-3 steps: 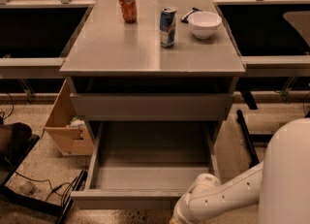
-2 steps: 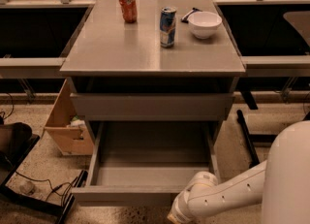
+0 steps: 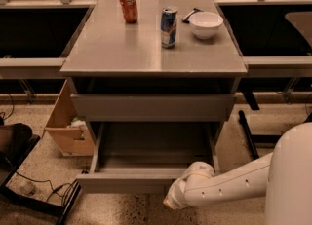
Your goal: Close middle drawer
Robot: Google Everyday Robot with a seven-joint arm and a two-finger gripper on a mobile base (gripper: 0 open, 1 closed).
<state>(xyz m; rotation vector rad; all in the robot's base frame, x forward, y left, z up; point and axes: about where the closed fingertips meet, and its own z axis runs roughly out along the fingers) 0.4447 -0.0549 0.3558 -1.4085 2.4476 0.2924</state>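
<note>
The middle drawer (image 3: 153, 148) stands pulled out of the grey cabinet, with its bare grey floor and low side walls showing. Its plain flat front (image 3: 126, 181) is nearest the camera. My white arm reaches in from the lower right, and the gripper (image 3: 171, 200) at its end is low against the right part of the drawer's front. The arm's wrist covers most of the gripper. Above the drawer, a taller grey drawer front (image 3: 153, 106) stands a little out under the countertop.
On the countertop (image 3: 112, 48) stand an orange can (image 3: 128, 7), a blue can (image 3: 168, 26) and a white bowl (image 3: 205, 24). An open cardboard box (image 3: 66, 126) sits on the floor left of the cabinet. Cables (image 3: 48, 190) lie at the lower left.
The middle drawer's front has slid back toward the cabinet a little, and my arm has moved forward with it. The things on the countertop have not moved.
</note>
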